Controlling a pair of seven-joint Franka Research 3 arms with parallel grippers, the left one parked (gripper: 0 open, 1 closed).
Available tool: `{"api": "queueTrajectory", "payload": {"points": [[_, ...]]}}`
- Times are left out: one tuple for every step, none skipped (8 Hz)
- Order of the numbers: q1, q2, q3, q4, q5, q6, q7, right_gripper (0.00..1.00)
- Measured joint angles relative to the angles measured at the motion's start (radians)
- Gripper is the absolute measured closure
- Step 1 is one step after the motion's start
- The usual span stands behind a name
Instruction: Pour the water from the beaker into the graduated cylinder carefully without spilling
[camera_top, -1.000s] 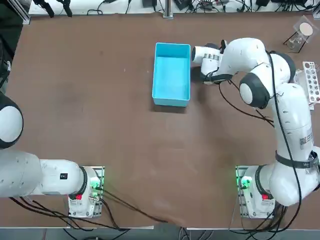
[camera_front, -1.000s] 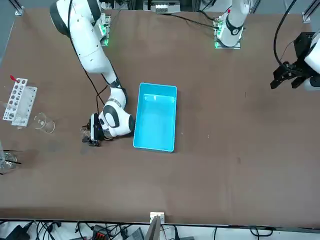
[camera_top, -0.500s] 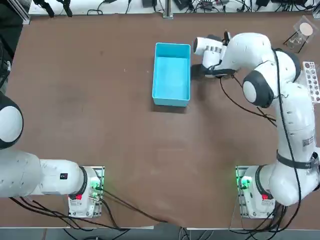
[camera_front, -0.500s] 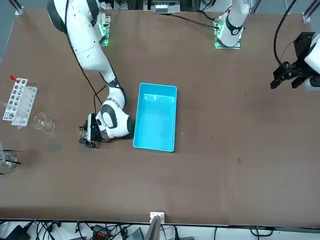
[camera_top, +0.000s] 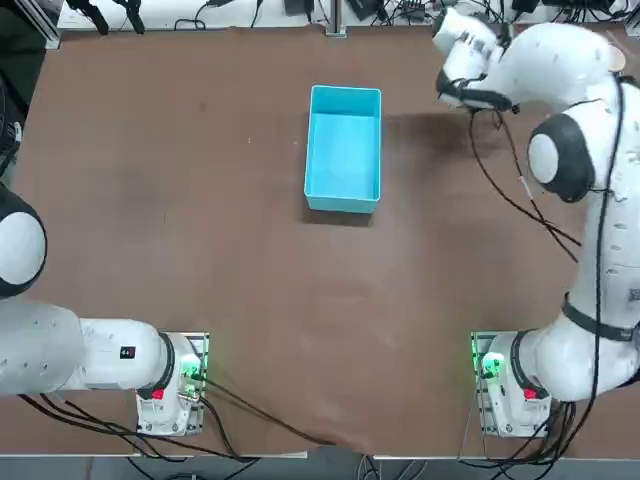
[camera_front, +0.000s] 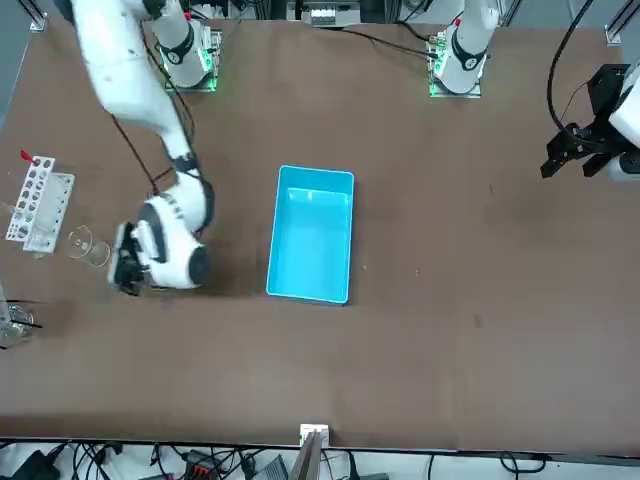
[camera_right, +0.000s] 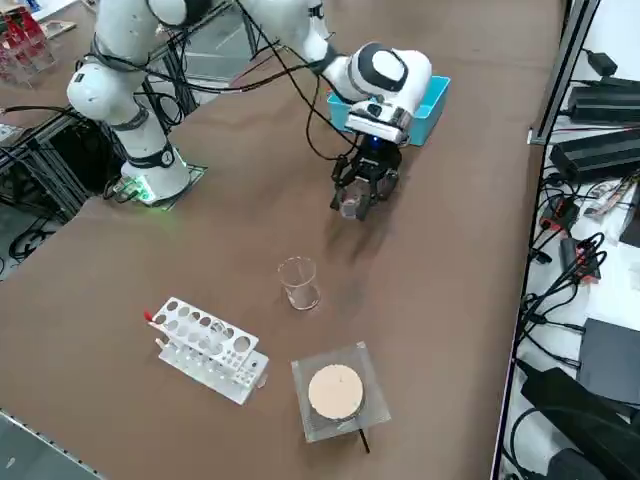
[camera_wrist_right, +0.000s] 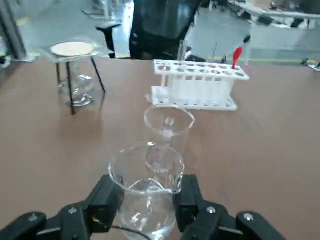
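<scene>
My right gripper (camera_wrist_right: 146, 201) is shut on the beaker (camera_wrist_right: 145, 172), a small clear glass held upright between the two black fingers (camera_wrist_right: 106, 197). The water in it is hard to make out through the glass. In the right side view the gripper (camera_right: 360, 203) hangs low over the brown table with the beaker (camera_right: 349, 207) in it. The graduated cylinder (camera_right: 297, 281), a wider clear glass, stands upright and free a short way ahead of the beaker (camera_wrist_right: 168, 126). The front view shows this cylinder (camera_front: 88, 246) just beside my gripper (camera_front: 124, 272).
A white rack with holes (camera_right: 205, 350) stands beyond the cylinder. Beside the rack is a tripod with a round disc on top (camera_right: 335, 392) and a glass under it (camera_wrist_right: 77, 89). The blue box (camera_top: 344, 148) lies mid-table, behind my hand.
My right arm has carried the beaker away from the blue box, toward the table's right side and the cylinder. The grip has stayed shut.
</scene>
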Motion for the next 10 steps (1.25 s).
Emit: {"api": "queueTrajectory", "payload": {"points": [[-0.041,-0.053,0.001,-0.056,0.019,0.036,-0.036,0.39],[-0.079,-0.106,0.002,-0.117,0.037,0.073,-0.066,0.39],[-0.118,-0.157,0.003,-0.17,0.068,0.114,-0.112,0.39],[-0.158,-0.198,0.003,-0.202,0.126,0.147,-0.183,0.39],[-0.206,-0.23,0.003,-0.215,0.199,0.183,-0.271,0.39],[-0.248,-0.249,0.003,-0.221,0.259,0.217,-0.359,0.39],[-0.286,-0.256,0.004,-0.223,0.311,0.247,-0.441,0.39],[-0.324,-0.256,0.004,-0.225,0.383,0.279,-0.531,0.39],[-0.359,-0.256,0.004,-0.227,0.45,0.304,-0.62,0.39],[-0.386,-0.257,0.004,-0.227,0.49,0.316,-0.682,0.39]]}}
